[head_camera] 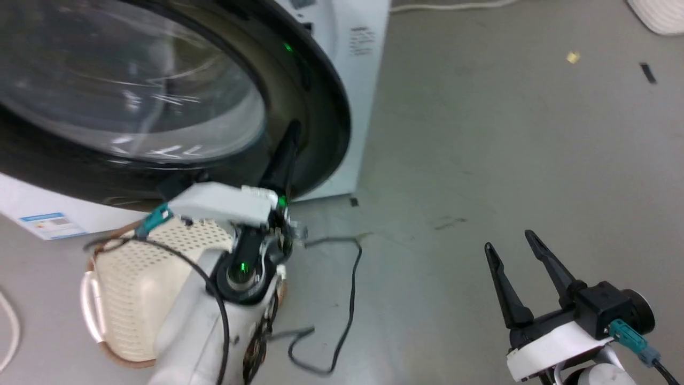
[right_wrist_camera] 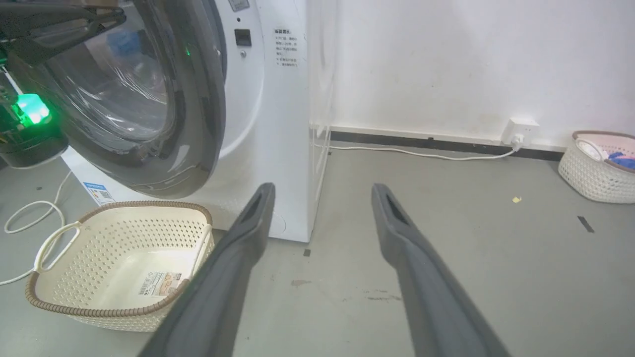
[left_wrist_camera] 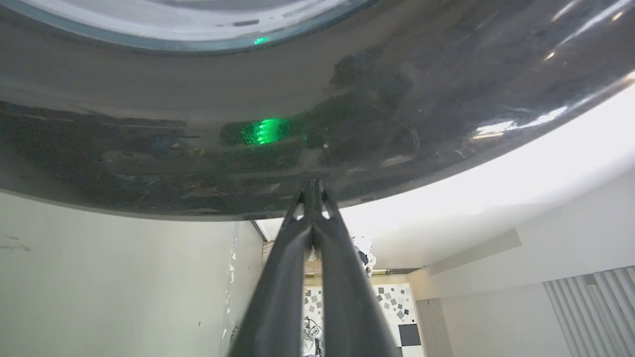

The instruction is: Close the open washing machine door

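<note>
The washing machine door (head_camera: 320, 107), round with a glossy black rim and a bulging glass centre, stands slightly ajar against the white washing machine (head_camera: 358, 64). My left gripper (head_camera: 293, 131) is shut, empty, its fingertips pressed onto the door's black rim (left_wrist_camera: 347, 124). In the left wrist view that gripper (left_wrist_camera: 313, 186) touches the rim's shiny surface. The right wrist view shows the door (right_wrist_camera: 198, 124) close to the machine front (right_wrist_camera: 278, 124). My right gripper (head_camera: 513, 241) hangs open over the floor at the lower right, away from the machine, with nothing between its fingers (right_wrist_camera: 392, 218).
A cream perforated basket (right_wrist_camera: 124, 258) sits on the floor below the door, under my left arm. A black cable (head_camera: 350, 299) hangs in a loop from that arm above the grey floor beside it. Another basket (right_wrist_camera: 598, 166) stands by the wall at far right, near a white power cord (right_wrist_camera: 421, 153).
</note>
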You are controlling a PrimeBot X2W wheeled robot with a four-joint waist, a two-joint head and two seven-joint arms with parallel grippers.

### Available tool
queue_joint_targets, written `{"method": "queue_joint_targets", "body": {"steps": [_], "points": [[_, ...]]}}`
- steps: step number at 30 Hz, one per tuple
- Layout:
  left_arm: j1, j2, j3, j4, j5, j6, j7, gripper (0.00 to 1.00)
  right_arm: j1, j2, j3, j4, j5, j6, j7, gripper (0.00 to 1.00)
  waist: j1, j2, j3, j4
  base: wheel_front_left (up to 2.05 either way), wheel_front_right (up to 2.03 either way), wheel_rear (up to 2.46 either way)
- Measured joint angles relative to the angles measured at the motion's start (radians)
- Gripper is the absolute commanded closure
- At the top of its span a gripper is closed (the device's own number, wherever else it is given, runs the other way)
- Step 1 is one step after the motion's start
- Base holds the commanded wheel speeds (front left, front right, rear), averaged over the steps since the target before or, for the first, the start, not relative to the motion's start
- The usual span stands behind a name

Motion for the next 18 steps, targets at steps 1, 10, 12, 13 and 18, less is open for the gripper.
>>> {"method": "queue_joint_targets", "body": {"steps": [1,10,12,13,18], "points": [[0.02,0.002,-0.002,-0.018,0.009,0.0,-0.001,1.0,0.0,-0.001,0.0,-0.001,0.0,0.0,0.0,0.0,0.0,0.0,-0.008,0.01,0.0,0.0,0.0],[0.325,0.178,-0.098,-0.244,0.278,0.0,-0.131,0.0,0.042,-0.009,0.001,-0.016,0.002,0.0,0.0,0.0,-0.0003,0.0,-0.104,0.119,0.0,0.0,0.0],[0.474,0.267,-0.048,-0.306,0.478,0.0,-0.181,0.0,0.07,-0.013,0.013,-0.031,0.003,0.0,0.0,0.0,-0.0003,-0.0001,-0.157,0.193,0.0,0.0,0.0],[0.503,0.258,0.013,-0.311,0.522,0.0,-0.182,0.0,0.076,-0.014,0.018,-0.034,0.003,0.0,0.0,0.0,-0.0004,0.0,-0.167,0.207,0.0,0.0,0.0],[0.614,0.216,0.224,-0.38,0.919,0.027,-0.183,0.0,0.101,-0.017,0.035,-0.039,0.003,0.0,0.0,0.0,-0.0004,-0.0001,-0.212,0.273,0.0,0.0,0.0]]}}
